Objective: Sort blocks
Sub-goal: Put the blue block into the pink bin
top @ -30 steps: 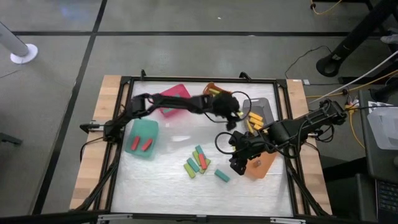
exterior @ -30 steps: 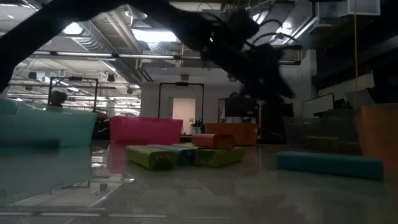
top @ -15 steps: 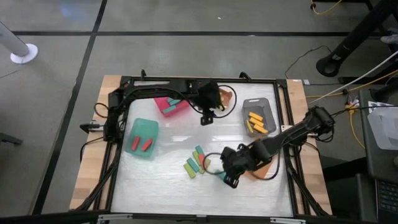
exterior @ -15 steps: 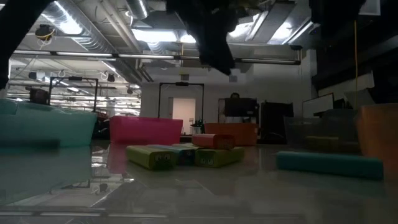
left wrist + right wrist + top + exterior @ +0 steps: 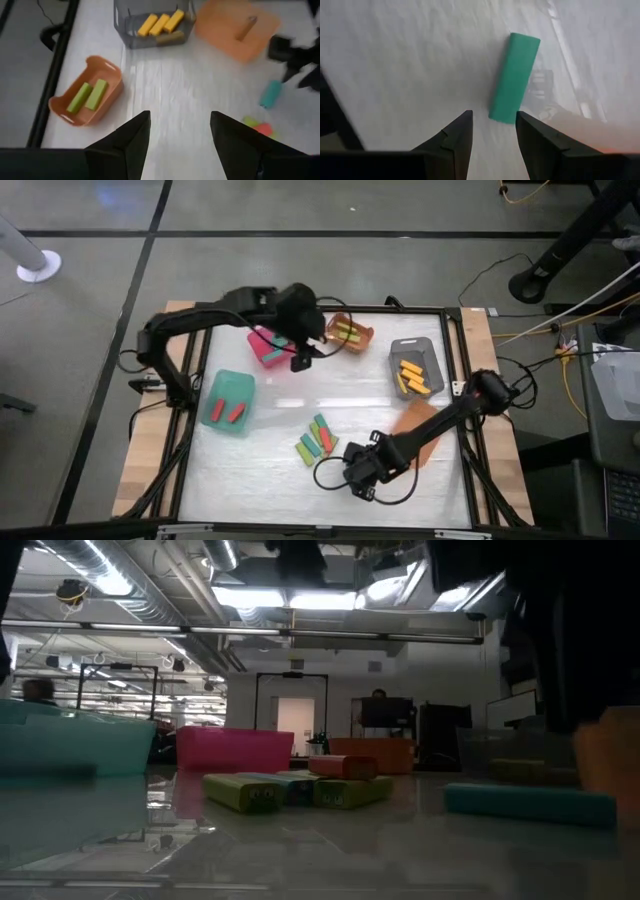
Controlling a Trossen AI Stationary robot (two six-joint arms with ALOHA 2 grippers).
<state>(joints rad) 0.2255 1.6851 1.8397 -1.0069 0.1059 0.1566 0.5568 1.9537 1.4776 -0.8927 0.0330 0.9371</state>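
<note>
The white surface (image 5: 270,400) carries both dark arms. The left arm arches from the far left edge, its left tool (image 5: 300,352) hanging over the pink bin (image 5: 268,346), fingers (image 5: 131,137) parted and empty. The right arm stretches low from the right edge toward the near middle; its right tool (image 5: 492,132), open and holding nothing, points at a lone teal block (image 5: 514,77). More blocks (image 5: 316,439) lie clustered just left of it.

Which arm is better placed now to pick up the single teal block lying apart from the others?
Probably the right: its open gripper hovers right at the teal block. The left gripper is far off, near the pink bin.
</note>
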